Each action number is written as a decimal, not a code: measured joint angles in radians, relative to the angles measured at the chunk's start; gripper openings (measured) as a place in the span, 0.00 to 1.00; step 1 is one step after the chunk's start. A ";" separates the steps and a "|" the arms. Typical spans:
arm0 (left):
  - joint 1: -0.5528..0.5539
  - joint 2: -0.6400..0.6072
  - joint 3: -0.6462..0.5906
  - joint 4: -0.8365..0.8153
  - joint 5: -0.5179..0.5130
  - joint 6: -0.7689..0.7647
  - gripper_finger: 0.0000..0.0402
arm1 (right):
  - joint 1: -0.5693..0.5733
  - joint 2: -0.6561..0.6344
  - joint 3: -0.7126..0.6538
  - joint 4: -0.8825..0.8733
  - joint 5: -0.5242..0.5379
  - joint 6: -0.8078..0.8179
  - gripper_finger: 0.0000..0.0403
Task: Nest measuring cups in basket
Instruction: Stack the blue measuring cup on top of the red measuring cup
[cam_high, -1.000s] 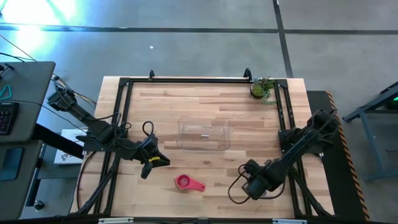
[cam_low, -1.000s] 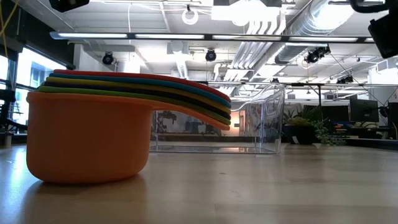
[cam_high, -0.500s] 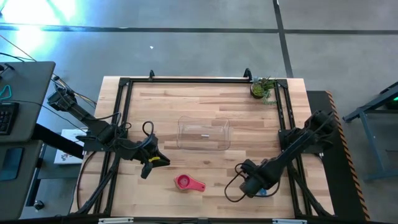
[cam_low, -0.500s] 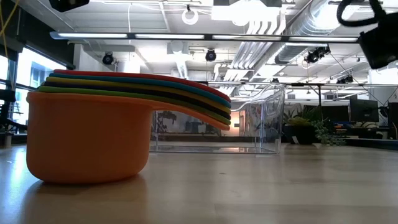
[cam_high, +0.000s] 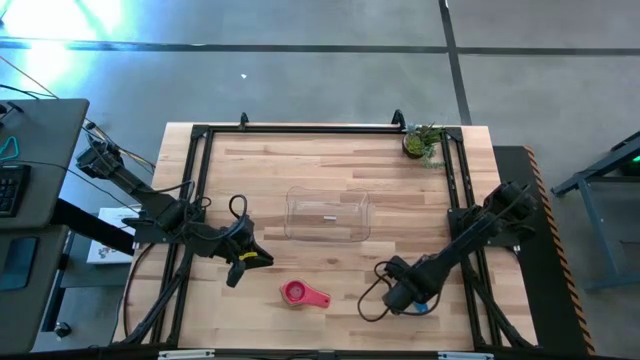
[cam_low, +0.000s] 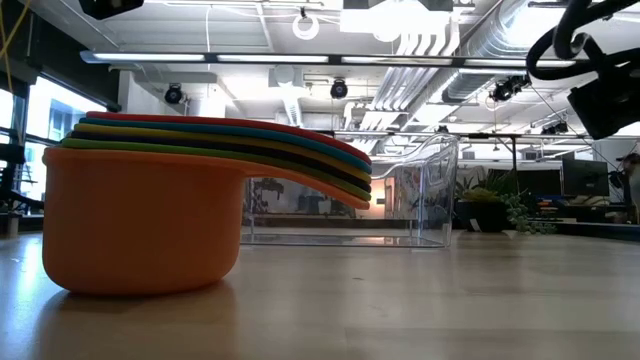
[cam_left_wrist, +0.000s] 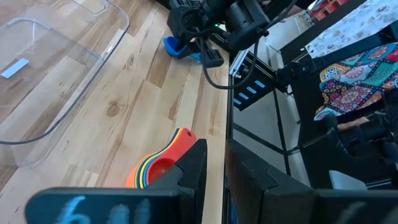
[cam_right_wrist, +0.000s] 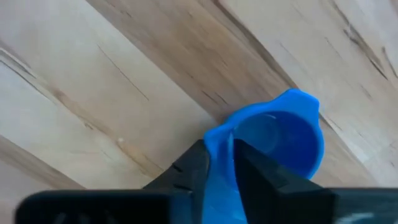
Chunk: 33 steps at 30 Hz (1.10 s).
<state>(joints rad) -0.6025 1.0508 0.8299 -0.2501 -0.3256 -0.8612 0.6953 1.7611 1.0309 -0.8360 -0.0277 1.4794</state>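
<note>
A nested stack of measuring cups (cam_high: 294, 291), coral on top, stands on its base near the table's front edge; it shows large in the low view (cam_low: 150, 210) and in the left wrist view (cam_left_wrist: 163, 167). A single blue measuring cup (cam_right_wrist: 283, 140) stands on the wood at the front right (cam_high: 421, 308). My right gripper (cam_right_wrist: 221, 171) points down over it, shut on its handle. The clear basket (cam_high: 327, 215) stands at the table's middle. My left gripper (cam_left_wrist: 214, 171) hangs slightly open and bare at the front left, left of the stack. My right gripper pinches the blue cup's short handle (cam_right_wrist: 219, 152) between its two fingers, just beside the bowl. The fingers come from above, pointing down. The bowl's opening faces up and the cup seems to rest on the table.
A small potted plant (cam_high: 421, 142) stands at the far right corner. A black frame (cam_high: 300, 128) runs along the table's edges. Bare wood lies between the stack, the basket and the blue cup.
My right gripper has come down and a little toward the table's left, onto the blue cup; in the low view its arm has sunk into the picture's top right. The stack, the basket and my left arm have kept still.
</note>
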 joint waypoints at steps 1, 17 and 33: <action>0.000 0.000 0.000 0.000 0.000 0.000 0.13 | -0.002 0.000 0.000 0.000 0.000 0.000 0.15; 0.000 0.000 0.000 -0.001 0.000 -0.027 0.13 | -0.002 -0.001 0.049 0.005 0.033 0.009 0.01; -0.024 0.000 0.000 -0.134 0.082 -0.182 0.13 | -0.001 0.000 0.259 0.004 0.238 -0.074 0.01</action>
<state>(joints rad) -0.6266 1.0508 0.8299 -0.3840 -0.2440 -1.0428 0.6941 1.7607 1.2900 -0.8324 0.2106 1.4052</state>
